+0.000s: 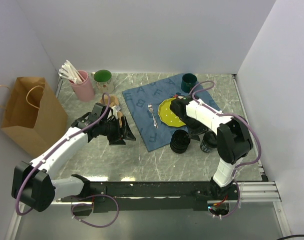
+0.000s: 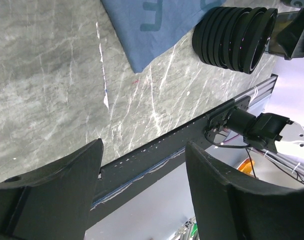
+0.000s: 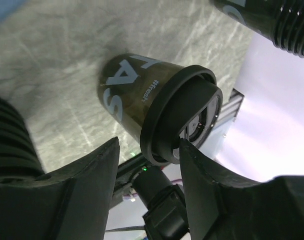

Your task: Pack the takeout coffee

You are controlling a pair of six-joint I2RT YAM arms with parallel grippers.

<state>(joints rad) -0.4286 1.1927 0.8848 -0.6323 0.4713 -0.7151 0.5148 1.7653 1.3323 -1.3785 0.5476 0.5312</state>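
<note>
Takeout coffee (image 1: 180, 141): you have not packed the lettered cup yet. It stands on the surface (image 1: 91, 150) at the near edge of the blue cloth (image 1: 157, 100), with its lid already on, so I judge the job is under way.
Paper bag (image 1: 26, 112): it stands at the far left, well apart from the cup. It is probably where the cup goes, but you cannot see inside it.
Left arm (image 1: 66, 142): it stretches from its base diagonally toward the middle, with the wrist low over the surface just left of the cloth's near corner.
Left gripper (image 2: 144, 150): the fingers are spread and hold nothing, with only bare surface between them. It faces the cup and lids but is not near them.
Ribbed stack (image 2: 234, 32): this is a stack of lids, left of the lettered cup. It is untouched and sits just off the cloth.
Lettered cup (image 3: 141, 107): this is on the right, lid on, partly hidden under the arm in the top view.
Right arm (image 1: 234, 140): it rises from its base, folds at the elbow, reaches over the yellow plate (image 1: 167, 114), then bends back toward you.
Right gripper (image 3: 149, 150): the fingers are parted and lined up on the lettered cup's lid. You cannot tell whether they touch it, and nothing is pinched.
</note>
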